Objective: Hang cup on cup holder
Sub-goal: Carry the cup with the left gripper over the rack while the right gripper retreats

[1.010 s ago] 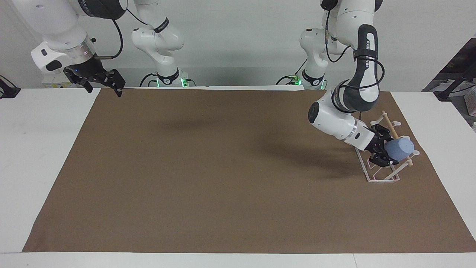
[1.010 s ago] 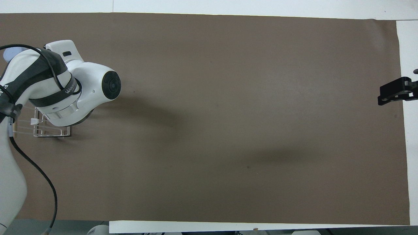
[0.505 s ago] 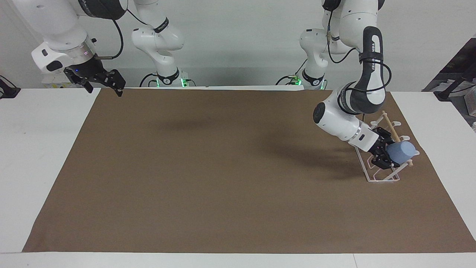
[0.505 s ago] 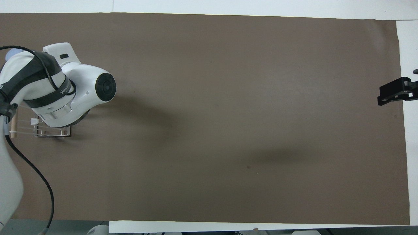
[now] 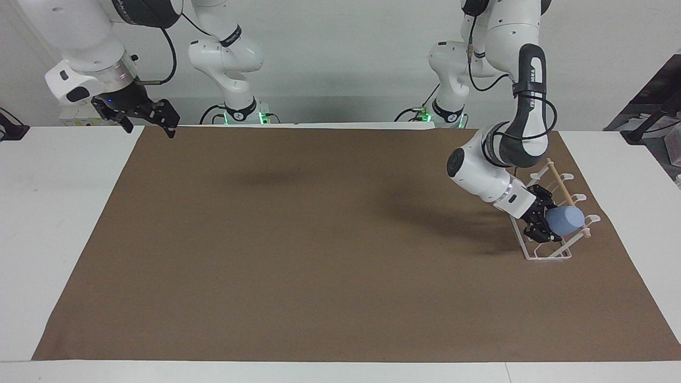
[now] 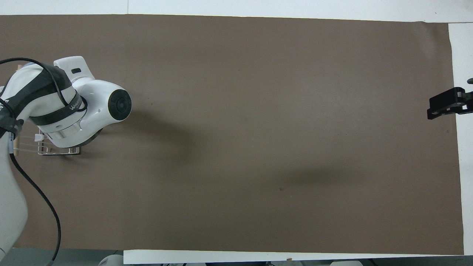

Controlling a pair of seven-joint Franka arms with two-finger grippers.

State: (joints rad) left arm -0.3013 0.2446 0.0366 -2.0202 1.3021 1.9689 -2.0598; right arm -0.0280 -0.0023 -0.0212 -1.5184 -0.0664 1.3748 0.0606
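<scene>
While the right gripper [image 5: 150, 120] waits with jaws apart, holding nothing, over the mat [image 5: 298, 239] edge at its own arm's end, the left gripper [image 5: 541, 222] is at the rack [image 5: 548, 254]. Cup [image 5: 565, 219] lies tilted on the rack's prongs, by one end of the dowel [image 5: 557, 177], base pointing away from the gripper. Left fingers sit around the cup's mouth end; cannot tell whether they grasp it or have released it.

Two Franka arms: glossy white shells, black joint bands.
Left arm [image 5: 500, 159] has a black wrist collar with white lettering, a black round joint cap and a loose black cable; right arm [image 5: 90, 64] has a silver wrist ring and black cable. Both end in black linkage hands.
</scene>
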